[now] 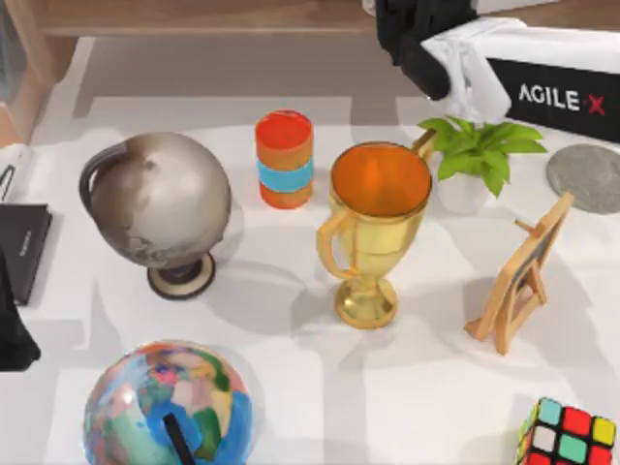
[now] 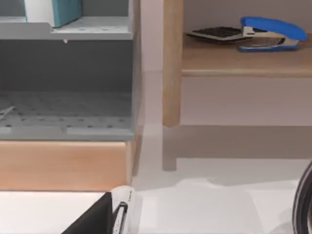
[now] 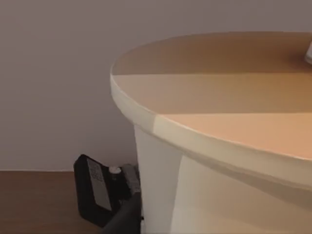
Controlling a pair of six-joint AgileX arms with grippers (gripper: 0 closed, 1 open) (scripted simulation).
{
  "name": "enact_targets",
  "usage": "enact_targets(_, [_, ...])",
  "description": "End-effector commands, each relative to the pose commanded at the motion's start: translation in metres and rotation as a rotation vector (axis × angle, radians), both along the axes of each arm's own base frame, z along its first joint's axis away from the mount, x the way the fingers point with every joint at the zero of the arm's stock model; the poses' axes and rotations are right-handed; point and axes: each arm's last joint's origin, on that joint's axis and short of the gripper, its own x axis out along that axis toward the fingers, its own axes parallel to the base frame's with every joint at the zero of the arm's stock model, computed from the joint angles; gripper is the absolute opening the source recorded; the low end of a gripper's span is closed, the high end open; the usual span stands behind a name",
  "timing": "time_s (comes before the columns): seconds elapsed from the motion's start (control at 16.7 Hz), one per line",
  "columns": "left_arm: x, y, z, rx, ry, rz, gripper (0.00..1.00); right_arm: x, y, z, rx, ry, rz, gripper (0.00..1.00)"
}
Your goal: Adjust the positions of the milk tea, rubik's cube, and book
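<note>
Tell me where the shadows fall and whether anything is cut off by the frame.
Top view: soft shadows spread on the white table around the gold trophy and grey globe; the rubik's cube is cropped at the bottom edge. Right wrist view: the milk tea lid is half shaded.

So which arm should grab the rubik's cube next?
Probably the right arm. The rubik's cube sits at the table's near right corner, on that arm's side. The left arm is at the far left edge, with two globes between.
</note>
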Motion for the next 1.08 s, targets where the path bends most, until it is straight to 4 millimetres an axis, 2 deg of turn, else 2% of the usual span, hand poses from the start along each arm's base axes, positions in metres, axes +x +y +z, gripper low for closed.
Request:
enact_targets(0.36, [0.0,0.0,0.0,0.0,0.0,0.0,1.0,-0.005,0.002,0.003,0.004,-0.005,0.004,0.0])
enact_targets(0.54, [0.0,0.0,0.0,0.0,0.0,0.0,1.0,-0.023,0.003,0.006,0.002,-0.002,0.004,0.0])
enact_targets(0.9, [0.0,0.0,0.0,0.0,0.0,0.0,1.0,-0.074,0.003,0.01,0.001,0.001,0.004,0.0])
enact_targets(1.08, [0.0,0.0,0.0,0.0,0.0,0.0,1.0,-0.081,0.002,0.011,0.003,-0.002,0.004,0.0])
